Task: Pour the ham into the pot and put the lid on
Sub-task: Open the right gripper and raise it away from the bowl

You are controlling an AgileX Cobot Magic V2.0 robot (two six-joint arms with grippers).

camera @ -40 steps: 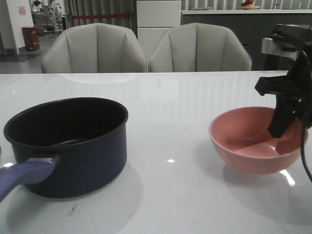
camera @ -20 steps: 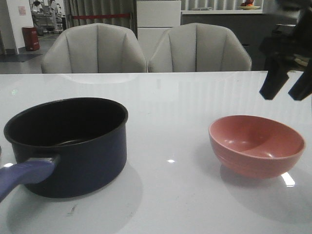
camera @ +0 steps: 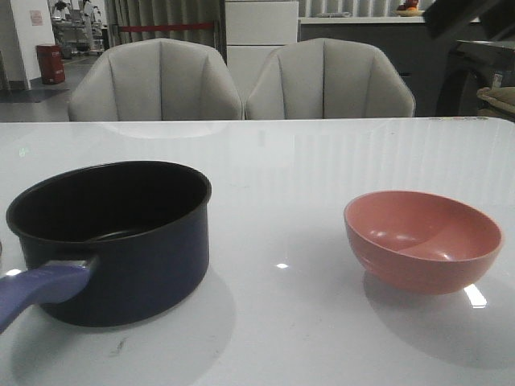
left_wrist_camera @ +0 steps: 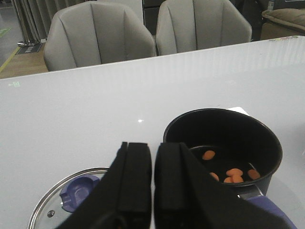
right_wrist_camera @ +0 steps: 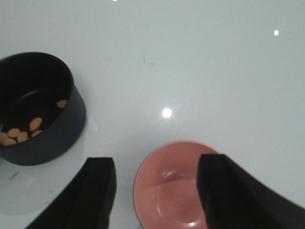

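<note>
Right gripper (right_wrist_camera: 155,191) jaws wide apart, empty, above pink round bowl (right_wrist_camera: 177,183). Left gripper (left_wrist_camera: 152,179) fingers nearly touching, empty. Orange ham pieces (left_wrist_camera: 232,173) inside dark navy pot (left_wrist_camera: 222,143). No lettering legible on glass lid (left_wrist_camera: 66,205).

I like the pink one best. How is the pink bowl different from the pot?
The bowl is pink with sloping rounded sides; the pot is dark navy with straight walls and a black inside. The pot has a long purple-blue handle; the bowl has none. The bowl is empty, while the pot holds the orange ham pieces. The pot looks taller and wider than the bowl. Both are round, open on top and stand upright on the white table.
</note>
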